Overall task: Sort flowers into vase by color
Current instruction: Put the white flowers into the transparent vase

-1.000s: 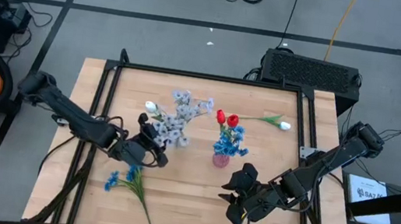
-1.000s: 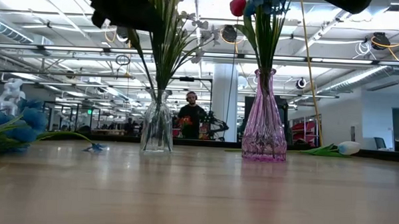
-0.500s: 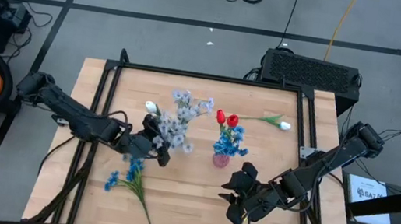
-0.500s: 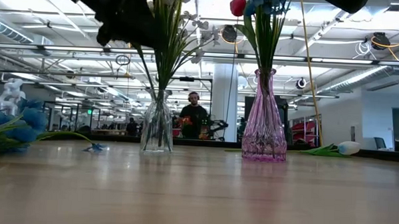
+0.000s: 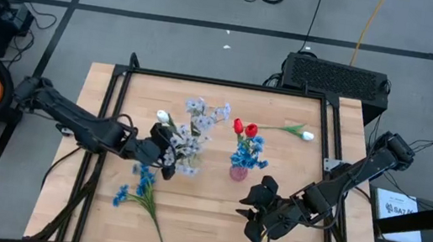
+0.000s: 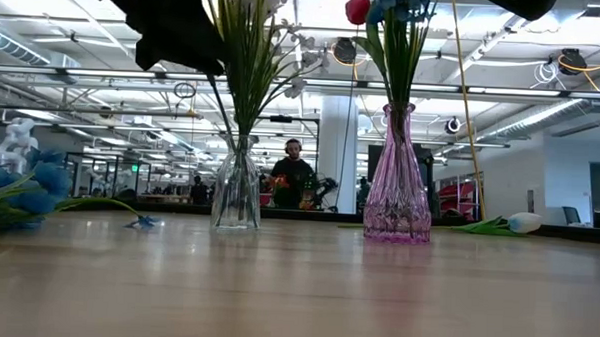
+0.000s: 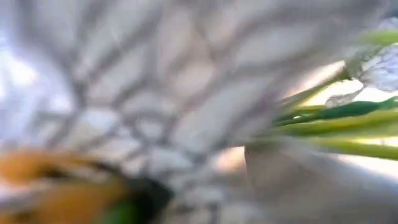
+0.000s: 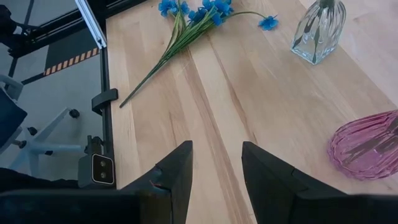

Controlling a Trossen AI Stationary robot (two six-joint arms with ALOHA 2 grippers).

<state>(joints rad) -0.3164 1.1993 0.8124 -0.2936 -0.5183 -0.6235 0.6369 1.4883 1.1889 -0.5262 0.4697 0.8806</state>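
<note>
Since a second ago the left end effector (image 5: 163, 149) has moved down slightly at the near side of the clear vase (image 6: 236, 191) and still presses against its lavender-white sprays (image 5: 195, 126); whether its fingers are parted or closed cannot be told. The right end effector (image 8: 216, 178) rests with fingers spread above the near worktop (image 5: 212, 214).

Two vases stand mid-worktop, the pink vase (image 6: 396, 188) carrying two red tulip buds (image 5: 243, 128) and blue clusters (image 5: 251, 153), while one blue spray (image 5: 138, 192) and one white tulip (image 5: 299, 133) lie flat; no writing is legible.

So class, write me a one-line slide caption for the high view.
Left gripper at the clear vase's lavender-white flowers; right gripper waits open near the pink vase; a blue spray lies on the table.
</note>
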